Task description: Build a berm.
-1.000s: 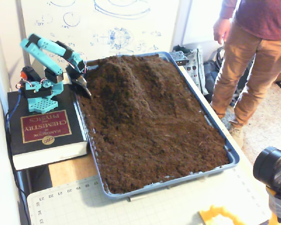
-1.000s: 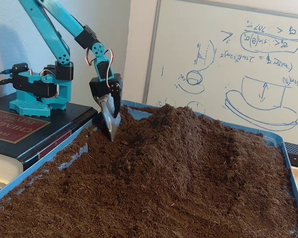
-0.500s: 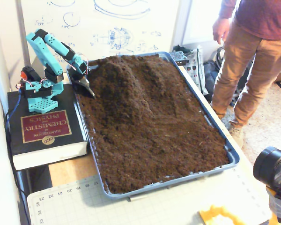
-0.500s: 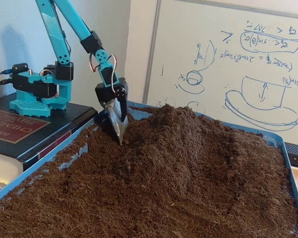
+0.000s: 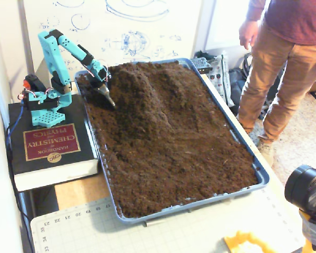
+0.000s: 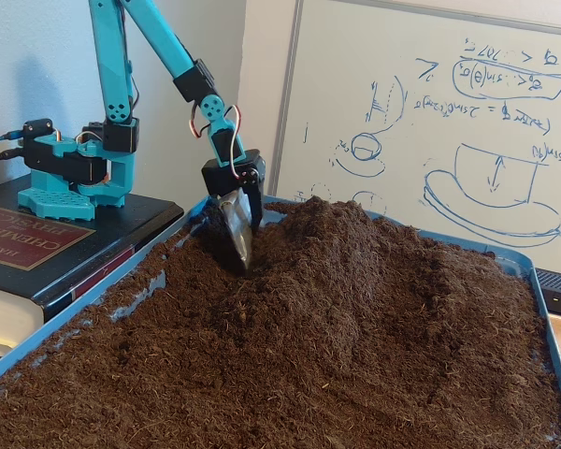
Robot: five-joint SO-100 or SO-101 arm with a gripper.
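- One berm (image 5: 142, 92) (image 6: 355, 271) rises at twelve o'clock in the tray (image 5: 260, 176).
- Loose, crumbly soil: push its flank, don't pinch.
- Gripper (image 5: 111, 102) (image 6: 241, 262) fingers together, tip buried at the mound's nine-o'clock foot.

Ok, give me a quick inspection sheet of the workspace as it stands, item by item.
Surface: blue tray filled with dark soil, on a table.
Job's things: berm piled at the tray's far end, near the arm.
Clutter: yellow object at the near edge.
Gripper: gripper tip in the soil at the berm's flank; open or shut cannot be told.
Cables: wires at the arm base.
Surroundings: arm base stands on a book; whiteboard behind; person beside the tray.
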